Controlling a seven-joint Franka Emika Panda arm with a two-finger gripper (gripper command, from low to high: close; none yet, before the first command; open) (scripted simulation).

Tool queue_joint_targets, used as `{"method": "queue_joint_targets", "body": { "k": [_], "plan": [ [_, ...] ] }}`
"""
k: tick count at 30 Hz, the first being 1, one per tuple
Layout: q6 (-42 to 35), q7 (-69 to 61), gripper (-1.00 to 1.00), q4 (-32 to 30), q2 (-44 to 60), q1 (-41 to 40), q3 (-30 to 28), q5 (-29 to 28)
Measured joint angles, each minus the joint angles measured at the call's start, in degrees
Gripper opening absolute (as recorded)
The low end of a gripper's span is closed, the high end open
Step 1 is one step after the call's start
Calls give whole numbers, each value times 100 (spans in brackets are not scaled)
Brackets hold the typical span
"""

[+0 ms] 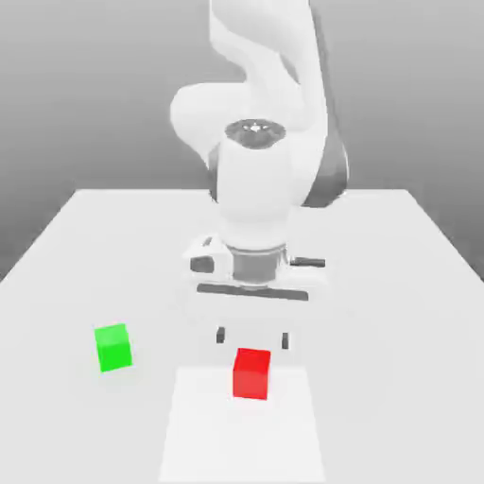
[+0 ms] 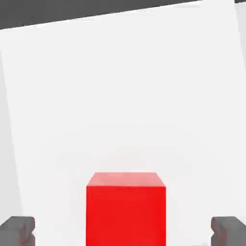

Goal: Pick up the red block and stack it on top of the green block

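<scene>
The red block [image 1: 251, 372] rests on the white table, near the front and a little right of centre in the exterior view. My gripper [image 1: 252, 336] hangs just above and behind it, open, its two dark fingertips [image 1: 220, 334] spread wider than the cube. In the hand view the red block [image 2: 126, 209] lies between the two dark fingertips [image 2: 17, 229], touching neither. The green block [image 1: 113, 347] sits on the table toward the exterior view's left, well apart from the red one.
The white table [image 1: 397, 284] stretches wide around both cubes, with a brighter rectangular patch [image 1: 242, 435] at the front under the red block. The arm's white body [image 1: 255, 180] rises behind the gripper.
</scene>
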Motion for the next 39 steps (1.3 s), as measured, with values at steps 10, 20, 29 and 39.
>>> {"method": "queue_joint_targets", "body": {
  "k": [10,20,29,39],
  "plan": [
    [707,125,-100,102,825,177,-213,-166],
    [-711,188,-100,-129,-823,1,-276,75],
    [-1254,2429,-100,-186,-1434,-1687,-1055,-320],
    [-560,3469,-100,-175,-730,-2601,-1492,-142]
  ]
}}
